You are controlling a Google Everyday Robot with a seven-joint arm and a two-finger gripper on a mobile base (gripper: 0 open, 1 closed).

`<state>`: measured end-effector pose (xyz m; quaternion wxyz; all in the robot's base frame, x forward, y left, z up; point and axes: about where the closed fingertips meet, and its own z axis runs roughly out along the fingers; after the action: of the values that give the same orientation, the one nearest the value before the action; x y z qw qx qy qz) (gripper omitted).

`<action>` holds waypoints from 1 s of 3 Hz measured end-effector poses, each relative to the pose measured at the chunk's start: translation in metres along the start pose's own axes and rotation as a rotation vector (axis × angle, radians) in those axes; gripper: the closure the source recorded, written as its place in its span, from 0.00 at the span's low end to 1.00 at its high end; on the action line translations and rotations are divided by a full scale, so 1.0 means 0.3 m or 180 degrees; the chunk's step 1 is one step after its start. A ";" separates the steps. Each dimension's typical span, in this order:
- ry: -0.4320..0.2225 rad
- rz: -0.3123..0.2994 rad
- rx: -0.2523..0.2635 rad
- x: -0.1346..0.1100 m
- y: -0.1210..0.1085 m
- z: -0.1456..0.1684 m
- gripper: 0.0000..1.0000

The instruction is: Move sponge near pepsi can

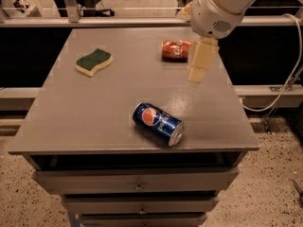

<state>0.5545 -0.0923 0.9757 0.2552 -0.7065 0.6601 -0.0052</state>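
Grey drawer-top table (85, 122), camera view: sponge (94, 62) at the left rear, well apart from the pepsi can (158, 123) lying on its side near the front. Gripper (198, 65) hangs over the right side beside the orange-red can (176, 50), spread open. Judgement: nothing done yet, so reach, grasp and carry are all left.

Cream gripper (195, 75) over grey table (90, 112); green sponge (94, 61)

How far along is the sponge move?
Nothing done yet: the green-topped yellow sponge lies at the grey table's far left, well apart from the blue Pepsi can near the front edge. The gripper hangs over the right side, by the red soda can. Reaching, grasping, carrying remain.
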 end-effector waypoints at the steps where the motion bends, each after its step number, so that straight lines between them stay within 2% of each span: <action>1: -0.0246 0.0077 0.0068 -0.059 -0.041 0.045 0.00; 2: -0.0739 0.0253 0.0110 -0.203 -0.173 0.172 0.00; 3: -0.1126 0.0495 0.0055 -0.343 -0.323 0.342 0.00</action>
<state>0.6666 0.0400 0.9560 0.3730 -0.6411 0.6574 0.1332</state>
